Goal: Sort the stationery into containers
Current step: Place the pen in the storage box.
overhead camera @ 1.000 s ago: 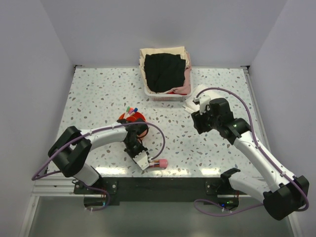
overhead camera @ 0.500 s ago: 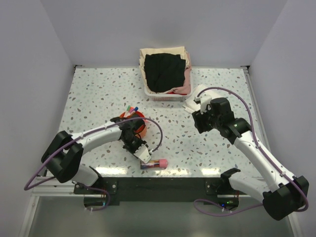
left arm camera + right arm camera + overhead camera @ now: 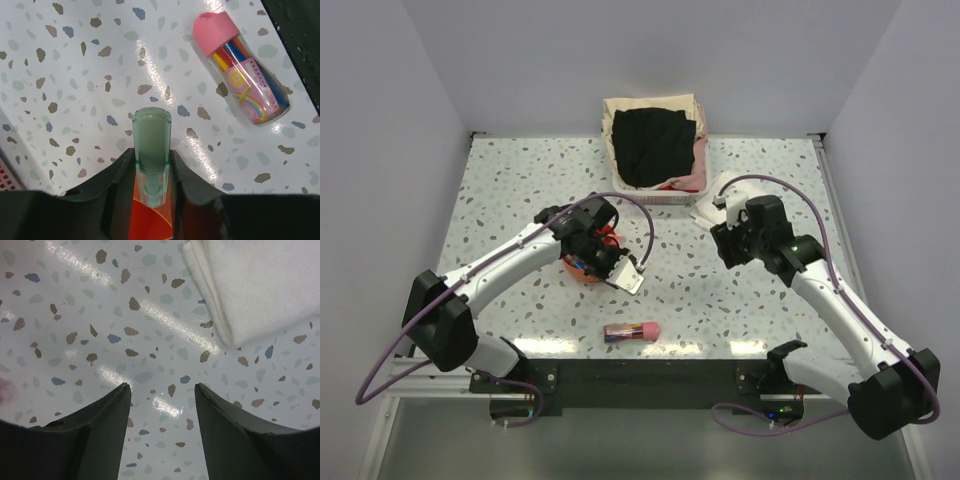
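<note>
Within the left end effector (image 3: 151,161) sits a translucent green tube (image 3: 151,132).

I can't read a single word, number or brand name anywhere here. The closest thing to print is the label on the clear pink-capped tube (image 3: 243,70) lying on the counter (image 3: 60,60). It is a pink wrapper with a rainbow drawn at the end away from the cap and a round yellow emblem nearer the cap. Whatever is marked inside that emblem is too small and blurred to make out. From overhead the label cannot be read at all.
</note>
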Available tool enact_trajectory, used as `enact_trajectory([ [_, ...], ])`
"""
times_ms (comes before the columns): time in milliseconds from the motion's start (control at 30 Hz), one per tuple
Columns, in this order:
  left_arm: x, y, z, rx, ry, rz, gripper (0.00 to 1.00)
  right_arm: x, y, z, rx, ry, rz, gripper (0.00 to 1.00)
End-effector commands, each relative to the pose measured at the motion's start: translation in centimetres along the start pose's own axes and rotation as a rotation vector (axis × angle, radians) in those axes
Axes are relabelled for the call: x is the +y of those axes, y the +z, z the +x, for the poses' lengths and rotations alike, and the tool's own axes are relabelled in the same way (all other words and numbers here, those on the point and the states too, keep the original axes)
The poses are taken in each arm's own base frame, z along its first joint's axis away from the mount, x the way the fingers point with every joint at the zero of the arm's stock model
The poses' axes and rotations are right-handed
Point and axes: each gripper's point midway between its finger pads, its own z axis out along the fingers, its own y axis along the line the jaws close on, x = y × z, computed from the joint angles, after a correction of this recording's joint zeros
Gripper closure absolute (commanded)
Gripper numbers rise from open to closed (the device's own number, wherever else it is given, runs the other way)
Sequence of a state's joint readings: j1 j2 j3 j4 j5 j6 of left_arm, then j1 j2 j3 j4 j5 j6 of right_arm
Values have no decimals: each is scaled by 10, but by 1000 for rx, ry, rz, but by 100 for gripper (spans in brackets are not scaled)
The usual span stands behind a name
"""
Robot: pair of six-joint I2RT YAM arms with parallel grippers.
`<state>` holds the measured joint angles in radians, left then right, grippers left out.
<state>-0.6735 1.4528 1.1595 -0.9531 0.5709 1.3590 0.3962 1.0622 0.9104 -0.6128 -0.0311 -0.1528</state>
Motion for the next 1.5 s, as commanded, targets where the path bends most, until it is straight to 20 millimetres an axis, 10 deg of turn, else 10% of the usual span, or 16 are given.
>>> enact_trajectory([
  [0,-1,-9,-19,-134,-140,-43,100,-16,-7,-19,-38,-15,51,42],
  [333,57,-55,-7,-398,-423,-388,100,-27,-6,-14,7,-10,71,42],
  [1133,54,-32,39,-377,-535,-480,99,-29,-1,-5,42,-12,68,42],
  [1467,67,-62,38,-349,-486,-635,49,-29,0,-6,44,-11,62,42],
])
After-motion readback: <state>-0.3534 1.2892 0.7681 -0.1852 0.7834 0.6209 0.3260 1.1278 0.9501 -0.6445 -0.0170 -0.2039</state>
